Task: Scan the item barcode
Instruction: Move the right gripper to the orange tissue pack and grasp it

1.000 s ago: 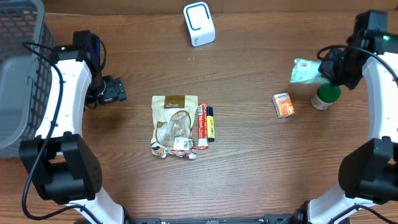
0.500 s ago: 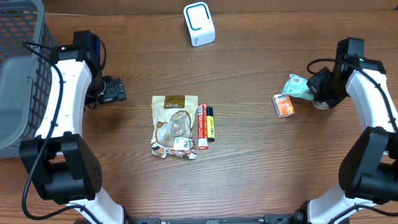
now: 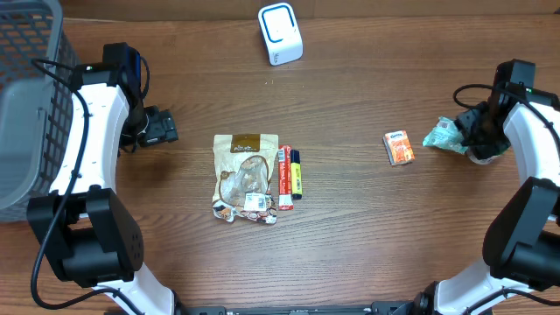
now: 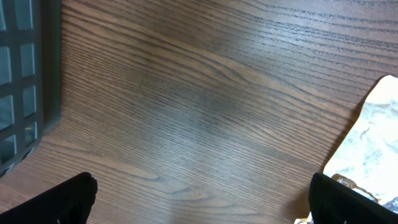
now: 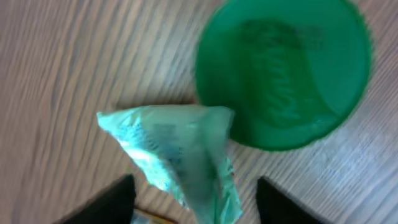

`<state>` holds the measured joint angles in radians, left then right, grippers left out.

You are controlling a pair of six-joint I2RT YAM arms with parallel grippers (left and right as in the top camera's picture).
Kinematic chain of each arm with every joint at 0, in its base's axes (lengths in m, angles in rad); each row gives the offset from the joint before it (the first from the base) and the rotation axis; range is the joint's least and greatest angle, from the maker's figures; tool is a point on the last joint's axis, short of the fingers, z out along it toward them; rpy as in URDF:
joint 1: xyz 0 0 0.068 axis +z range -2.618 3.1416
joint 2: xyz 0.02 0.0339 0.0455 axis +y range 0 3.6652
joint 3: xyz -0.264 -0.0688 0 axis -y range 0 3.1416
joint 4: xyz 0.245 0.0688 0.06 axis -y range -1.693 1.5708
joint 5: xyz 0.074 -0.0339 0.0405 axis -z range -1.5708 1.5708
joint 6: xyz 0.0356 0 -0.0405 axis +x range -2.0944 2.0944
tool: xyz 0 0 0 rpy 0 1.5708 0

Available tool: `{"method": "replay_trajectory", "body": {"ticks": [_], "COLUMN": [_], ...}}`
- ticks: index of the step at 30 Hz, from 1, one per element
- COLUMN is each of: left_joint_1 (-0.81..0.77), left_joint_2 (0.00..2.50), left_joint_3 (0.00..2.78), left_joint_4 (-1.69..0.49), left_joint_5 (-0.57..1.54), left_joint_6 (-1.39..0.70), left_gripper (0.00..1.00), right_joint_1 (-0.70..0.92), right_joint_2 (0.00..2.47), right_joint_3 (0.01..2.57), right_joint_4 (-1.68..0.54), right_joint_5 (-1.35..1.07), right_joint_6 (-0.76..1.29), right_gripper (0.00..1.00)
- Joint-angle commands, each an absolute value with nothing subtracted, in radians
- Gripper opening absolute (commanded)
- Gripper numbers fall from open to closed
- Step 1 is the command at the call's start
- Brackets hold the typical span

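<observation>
While the brown wood-grain bench (image 3: 350, 236) is carrying everything, the grey mesh basket (image 3: 26, 105) is sitting at its left edge. The left gripper (image 4: 199, 202) is hanging near the basket with its jaws spread wide and nothing between them. The right gripper (image 5: 198, 194) is hovering at the far right of the bench, its two dark fingers standing well apart.

Near the middle, a tan snack pouch (image 3: 246, 175) with a clear window is lying flat. A white scanner (image 3: 280, 33) with a blue-outlined face is standing at the far edge, well apart from the right gripper. A round tub with a green lid (image 5: 283, 74) is sitting just under the right arm.

The task's item, a pale mint-green packet (image 5: 168, 149), is sitting between the right gripper's open fingers with a gap on each side, so nothing is clamping it. It is looking soft and crinkled, with one end broad and the other gathered into a narrower tail. Grey print is showing faintly on its face, too blurred to read. One corner is meeting the rim of the green lid in the wrist view. From overhead it is showing just left of the tub and right of a small orange box (image 3: 399, 148). Whether it is resting fully on the wood I cannot tell.

A red stick (image 3: 284, 178) and a shorter yellow one (image 3: 297, 172) are lying side by side against the pouch's right edge.
</observation>
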<state>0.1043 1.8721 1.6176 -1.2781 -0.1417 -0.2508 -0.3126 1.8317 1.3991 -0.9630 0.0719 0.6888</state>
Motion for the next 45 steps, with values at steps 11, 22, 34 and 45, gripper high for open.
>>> {"method": "replay_trajectory", "body": {"ticks": [11, 22, 34, 45], "left_joint_1": [0.097, 0.097, 0.097, 0.097], "left_joint_2": [1.879, 1.879, 1.879, 1.879], "left_joint_3": [1.630, 1.630, 1.630, 1.630], "left_joint_4": [-1.277, -1.277, -1.278, -1.277], "left_joint_5": [-0.138, -0.138, -0.138, -0.138], "left_joint_6": [-0.232, -0.232, -0.232, -0.232], "left_gripper": [1.00, 1.00, 1.00, 1.00], "right_joint_1": [-0.273, -0.167, -0.136, -0.136], "right_joint_2": [1.826, 1.827, 1.829, 1.829], "right_joint_3": [1.620, 1.459, 1.224, 1.184], "right_joint_4": [-1.178, -1.074, -0.834, -0.716], "right_joint_5": [-0.059, -0.057, -0.079, -0.166], "right_joint_6": [0.398, 0.323, 0.183, 0.098], "right_gripper": [0.64, 0.33, 0.24, 0.24]}}
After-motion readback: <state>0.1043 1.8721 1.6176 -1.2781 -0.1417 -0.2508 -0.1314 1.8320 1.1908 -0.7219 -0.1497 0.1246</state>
